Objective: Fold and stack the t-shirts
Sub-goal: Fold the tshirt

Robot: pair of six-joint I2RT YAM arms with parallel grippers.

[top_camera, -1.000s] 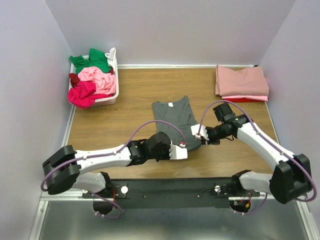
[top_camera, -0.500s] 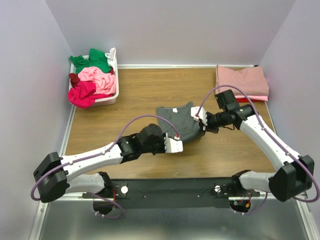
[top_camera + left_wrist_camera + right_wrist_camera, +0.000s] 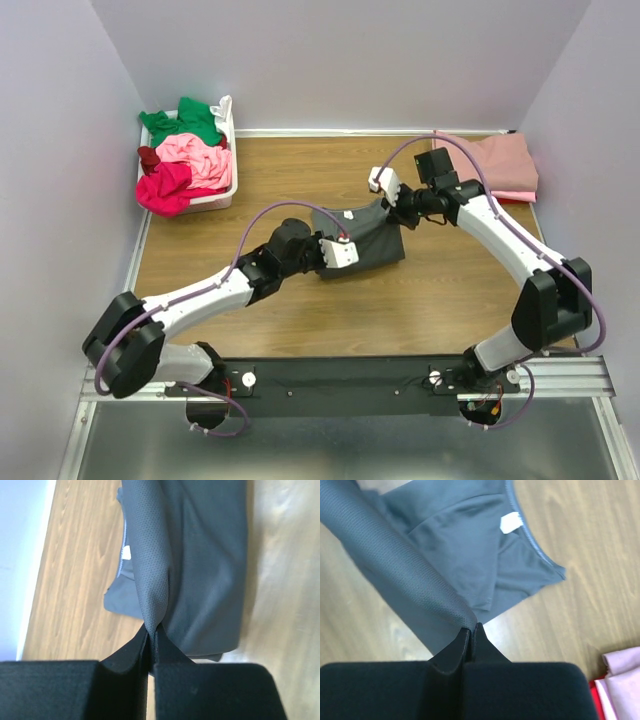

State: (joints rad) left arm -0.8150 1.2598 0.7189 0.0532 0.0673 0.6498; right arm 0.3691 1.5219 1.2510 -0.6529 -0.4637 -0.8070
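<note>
The dark grey t-shirt (image 3: 372, 238) lies mid-table, half folded, its near edge lifted over the rest. My left gripper (image 3: 333, 240) is shut on the left corner of that edge. In the left wrist view the cloth (image 3: 210, 555) runs up from the pinch of the gripper (image 3: 151, 630). My right gripper (image 3: 396, 203) is shut on the right corner. In the right wrist view the cloth (image 3: 455, 535) hangs from the gripper (image 3: 471, 626), and the collar with its white label (image 3: 511, 522) shows beyond. Folded dusty rose (image 3: 488, 160) and red (image 3: 497, 200) t-shirts are stacked at the back right.
A white basket (image 3: 228, 190) at the back left holds crumpled green (image 3: 185, 122), pink (image 3: 197, 152), magenta (image 3: 165, 187) and maroon (image 3: 148, 157) t-shirts. Purple walls close the table on three sides. Bare wood (image 3: 450, 290) lies in front of the grey shirt.
Both grippers have carried the grey shirt's near edge away from the arm bases, towards the collar. The shirt has gone from flat to doubled over itself.
</note>
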